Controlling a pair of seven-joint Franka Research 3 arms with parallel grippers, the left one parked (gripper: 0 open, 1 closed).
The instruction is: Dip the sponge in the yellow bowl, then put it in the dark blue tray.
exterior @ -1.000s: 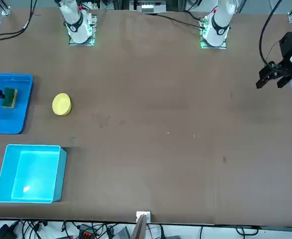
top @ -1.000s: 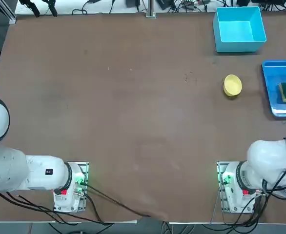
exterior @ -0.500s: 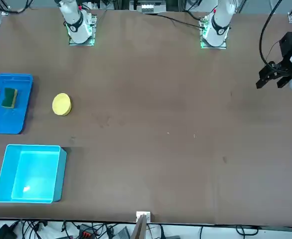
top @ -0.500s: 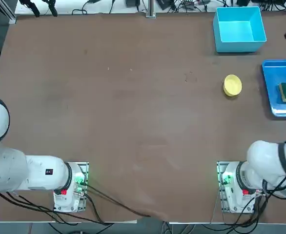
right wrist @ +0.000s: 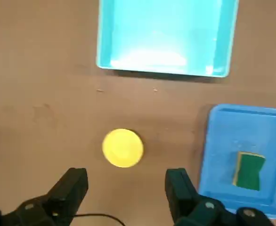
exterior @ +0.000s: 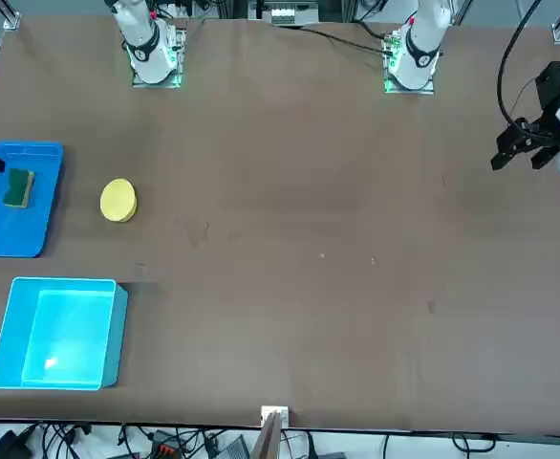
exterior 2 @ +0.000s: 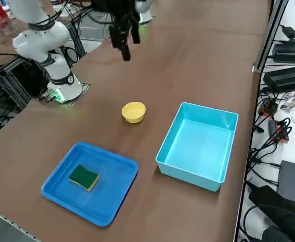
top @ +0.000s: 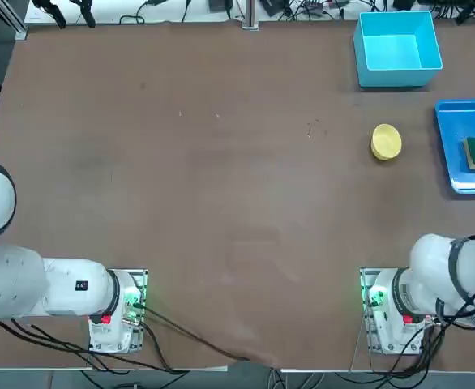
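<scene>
Wrist view: right gripper [right wrist: 126,188] hangs high over the table [top: 221,162], fingers [right wrist: 72,186] spread wide, nothing btwn them. Sponge [exterior 2: 84,177] lies green side up on the floor of the dark blue tray [exterior 2: 62,199], near its middle, w/ no contact from the gripper. Yellow bowl [exterior 2: 134,112] sits on the table apart from the tray, to its right in the front view. Light cyan box [exterior 2: 198,146] stands beside the tray.

You have a sponge [exterior 2: 84,177] with a dark green top over a yellow layer, lying in a saturated dark blue tray [exterior 2: 115,199] (glossy floor). The bowl [exterior 2: 134,112] is plain yellow, the deeper box [exterior 2: 197,144] light cyan, the table [top: 221,178] brown.
</scene>
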